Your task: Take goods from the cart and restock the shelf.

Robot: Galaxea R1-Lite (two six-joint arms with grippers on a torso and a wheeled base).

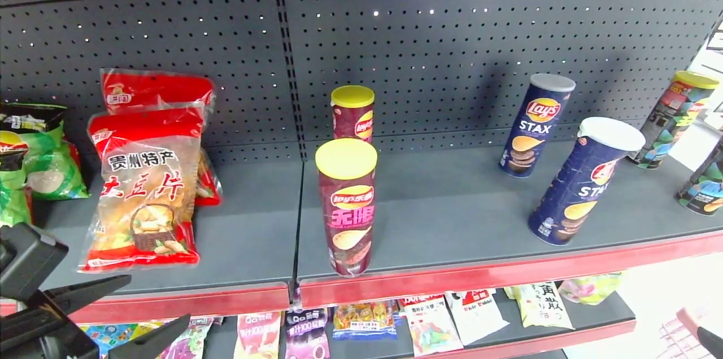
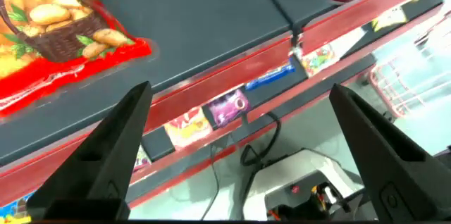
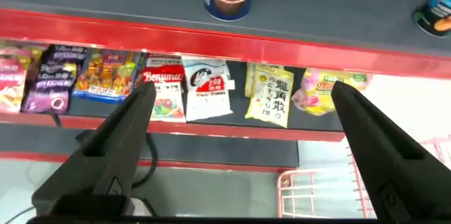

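While holding left claw [image 2: 241,89] and right claw [image 3: 243,86] wide and empty below the shelf's red lip [image 1: 452,277], turn to the pink cart [image 1: 686,319], low right of that lip; grab goods gently.

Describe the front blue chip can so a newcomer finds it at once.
On the grey upper shelf, look right of the two maroon cans with yellow lids. Of the two dark blue cans there, it is the front blue can, white-lidded; the rear blue can has a grey lid.
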